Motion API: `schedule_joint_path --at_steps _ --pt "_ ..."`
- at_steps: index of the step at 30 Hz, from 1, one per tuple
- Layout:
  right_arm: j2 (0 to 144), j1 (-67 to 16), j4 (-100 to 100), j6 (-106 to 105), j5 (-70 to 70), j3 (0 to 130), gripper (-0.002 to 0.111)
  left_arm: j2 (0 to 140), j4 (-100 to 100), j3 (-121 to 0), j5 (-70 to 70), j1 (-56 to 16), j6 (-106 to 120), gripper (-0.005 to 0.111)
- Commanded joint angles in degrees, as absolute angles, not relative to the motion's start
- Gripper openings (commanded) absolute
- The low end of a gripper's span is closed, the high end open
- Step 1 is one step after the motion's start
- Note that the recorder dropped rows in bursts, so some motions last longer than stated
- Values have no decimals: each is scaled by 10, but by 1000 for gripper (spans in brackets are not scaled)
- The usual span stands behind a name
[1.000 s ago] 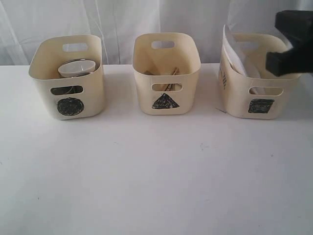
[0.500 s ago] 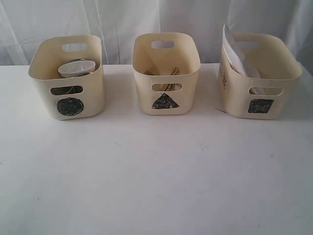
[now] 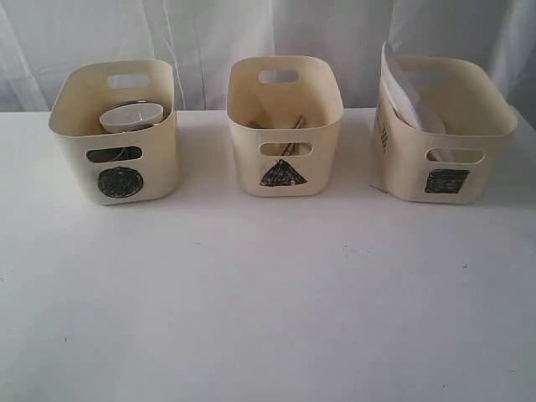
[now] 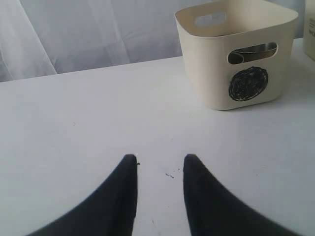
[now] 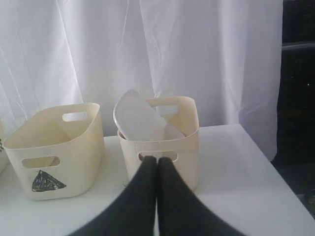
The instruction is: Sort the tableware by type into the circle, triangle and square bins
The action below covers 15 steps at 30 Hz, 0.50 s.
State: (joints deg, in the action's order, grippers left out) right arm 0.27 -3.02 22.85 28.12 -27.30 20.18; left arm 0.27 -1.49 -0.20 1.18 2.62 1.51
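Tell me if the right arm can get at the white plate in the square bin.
Probably yes. The right gripper faces the square bin with nothing standing between, and the white plate leans up past the rim. Its jaws are shut, so they must open first.

Pretty clearly a robotics lab test rig, not anyone's kitchen. A bare white counter (image 3: 268, 318) sits in front of a white curtain (image 3: 218, 33) hung as a backdrop, folds and all. Three matching cream tubs, the circle bin (image 3: 159, 172), triangle bin (image 3: 322, 159) and square bin (image 3: 402, 172), stand in a row with their shapes scribbled on in black marker. Black robot fingers (image 4: 123, 196) poke into the left wrist view, and past the curtain's edge there's a dark gap (image 5: 299, 73).
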Motion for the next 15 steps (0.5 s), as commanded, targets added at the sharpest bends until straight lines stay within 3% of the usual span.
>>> schedule_joint_path --at_steps 1,15 --pt "0 -29 227 266 -281 203 0 0 -12 0 12 27 15 37" --pt "0 -29 189 90 -290 163 0 0 -12 0 12 27 15 37"
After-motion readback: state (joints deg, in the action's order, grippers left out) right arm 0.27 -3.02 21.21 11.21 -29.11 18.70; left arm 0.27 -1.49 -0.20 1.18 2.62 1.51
